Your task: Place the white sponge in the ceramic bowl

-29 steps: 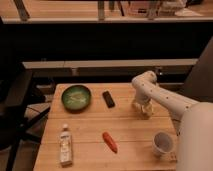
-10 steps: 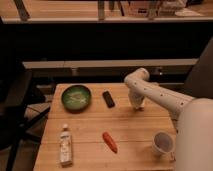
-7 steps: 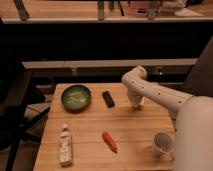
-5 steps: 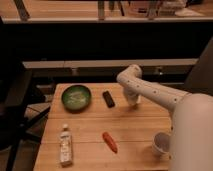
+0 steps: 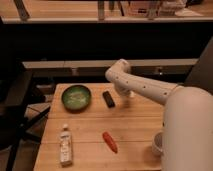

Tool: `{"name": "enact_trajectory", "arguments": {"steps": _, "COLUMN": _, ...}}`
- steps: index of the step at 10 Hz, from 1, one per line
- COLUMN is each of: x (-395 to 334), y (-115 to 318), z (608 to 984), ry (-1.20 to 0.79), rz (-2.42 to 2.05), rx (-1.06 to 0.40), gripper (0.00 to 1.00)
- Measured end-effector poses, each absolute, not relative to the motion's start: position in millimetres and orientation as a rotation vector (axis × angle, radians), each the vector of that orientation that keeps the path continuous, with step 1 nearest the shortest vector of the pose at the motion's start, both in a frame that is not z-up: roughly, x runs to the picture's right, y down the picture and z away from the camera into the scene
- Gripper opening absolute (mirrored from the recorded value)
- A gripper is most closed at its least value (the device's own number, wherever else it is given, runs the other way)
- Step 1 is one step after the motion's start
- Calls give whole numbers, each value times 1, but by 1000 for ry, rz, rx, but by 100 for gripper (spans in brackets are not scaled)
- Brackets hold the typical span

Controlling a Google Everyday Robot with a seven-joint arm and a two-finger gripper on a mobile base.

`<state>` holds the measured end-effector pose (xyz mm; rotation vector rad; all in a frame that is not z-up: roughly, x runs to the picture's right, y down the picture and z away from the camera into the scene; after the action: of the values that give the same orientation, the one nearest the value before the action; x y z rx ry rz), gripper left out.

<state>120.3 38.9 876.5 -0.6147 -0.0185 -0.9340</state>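
Observation:
The ceramic bowl (image 5: 76,97) is dark green with a lighter mottled inside and sits on the wooden table (image 5: 140,125) at the back left. My gripper (image 5: 124,94) hangs below the white arm's elbow, well above the table. It is right of a black block and roughly a bowl's width right of the bowl. The white sponge does not show on the table. A pale patch at the gripper's tip may be the sponge, but I cannot tell.
A black rectangular block (image 5: 108,98) lies between the bowl and the gripper. A red-orange carrot-like item (image 5: 110,141) lies at the front middle. A white bottle (image 5: 65,145) lies at the front left. A white cup (image 5: 158,144) stands at the front right, beside my body.
The arm and gripper have swung left across the back of the table, from the right side to just right of the black block. Nothing on the table has moved.

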Motion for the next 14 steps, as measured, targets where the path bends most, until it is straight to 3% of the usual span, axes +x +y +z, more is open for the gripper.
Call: {"name": "enact_trajectory", "arguments": {"steps": 14, "x": 15, "y": 15, "z": 849, "ry": -47, "rz": -1160, "rx": -507, "gripper": 0}}
